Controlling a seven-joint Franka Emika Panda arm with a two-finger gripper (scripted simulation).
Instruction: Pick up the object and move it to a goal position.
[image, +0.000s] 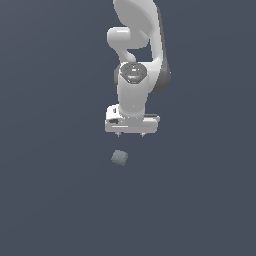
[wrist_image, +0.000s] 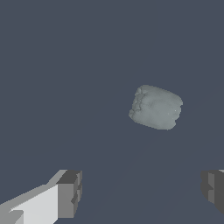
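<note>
Grey-green object (image: 119, 158) apart from open tool (image: 130, 135); fingertips plainly visible.

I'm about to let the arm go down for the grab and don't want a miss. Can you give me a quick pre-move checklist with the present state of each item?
1. Gripper open: ok; in the wrist view the two fingers stand far apart.
2. Nothing held yet: ok; the gap between the fingers is bare.
3. Grey-green lump in sight and free: ok; it lies alone on the dark surface, touching nothing else.
4. Lump centred between the fingers: not ok; in the exterior view it sits apart from the fingertips, toward that view's left.
5. Jaw gap wider than the lump: ok.
6. Goal position: cannot tell; no marker shows.
</note>
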